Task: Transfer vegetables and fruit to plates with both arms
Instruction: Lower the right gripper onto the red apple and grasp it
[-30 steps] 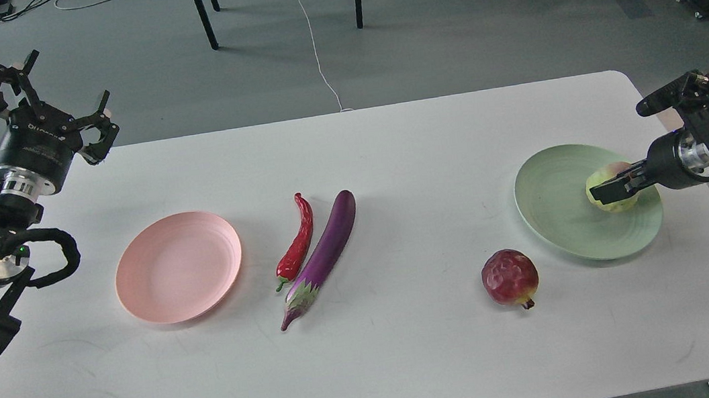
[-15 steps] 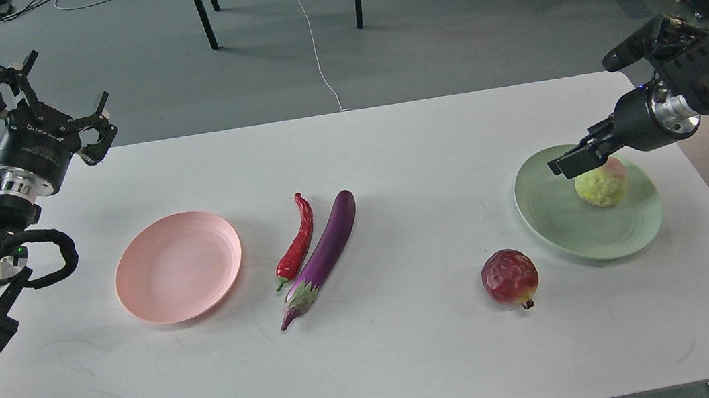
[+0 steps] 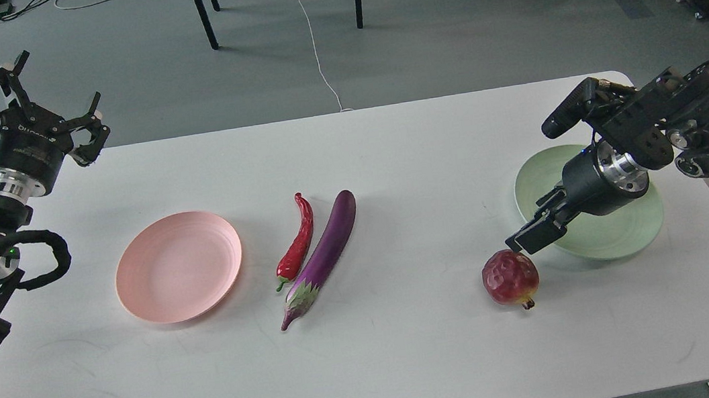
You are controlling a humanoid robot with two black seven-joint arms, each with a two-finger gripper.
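Pink plate (image 3: 178, 266), left of centre: bare, nothing delivered.

Green plate (image 3: 603, 243), right: my right arm covers most of it, so I cannot tell what lies on it.

Chili (image 3: 297, 244) and eggplant (image 3: 323, 254), centre: side by side on the table (image 3: 389, 370), touching or nearly so, between the plates. Both left to move.

Red fruit (image 3: 510, 278), lower right: on the table just beside the green plate's near-left rim. Not yet moved.

Yellow-green fruit: not visible.

Right gripper (image 3: 530, 235): low over the plate's left edge, tips just above the red fruit, holding nothing. Fingers dark and overlapping; I cannot tell their spread.

Left gripper (image 3: 29, 97), upper left: raised off the table's far corner, fingers spread wide, empty.

Judgement: at least three of four items remain; the red fruit looks like the step in hand.
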